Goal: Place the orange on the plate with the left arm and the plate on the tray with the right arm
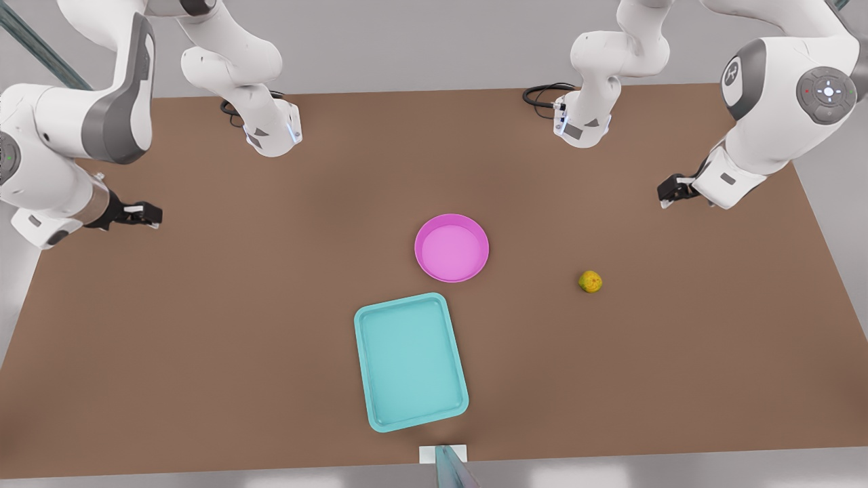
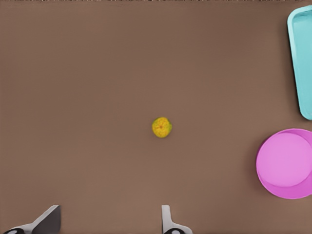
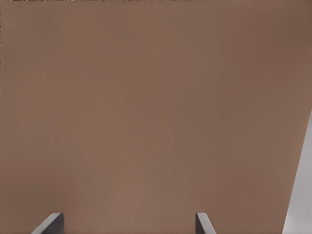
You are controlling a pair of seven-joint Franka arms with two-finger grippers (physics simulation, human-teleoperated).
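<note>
The brown tabletop (image 1: 203,325) carries all three loose things, and both arms hang above its far corners.

The left arm (image 1: 773,95) reaches in from the front view's right. Its end effector (image 1: 668,192) hovers over bare tabletop, far from and to the right of the orange; in the left wrist view its fingers (image 2: 168,222) stand spread apart with nothing between them.

The right arm (image 1: 61,142) comes in from the front view's left. Its end effector (image 1: 146,215) hovers above bare tabletop near the left edge, well apart from every item, and the right wrist view shows its fingers (image 3: 202,223) spread wide and holding nothing.

The teal tray (image 1: 411,361) lies flat near the near edge, around the middle of the tabletop, slightly skewed. The pink plate (image 1: 451,248) sits just beyond the tray's far right corner, close to it but apart. The orange (image 1: 590,281) rests on the tabletop to the right of the plate, well apart from it.
</note>
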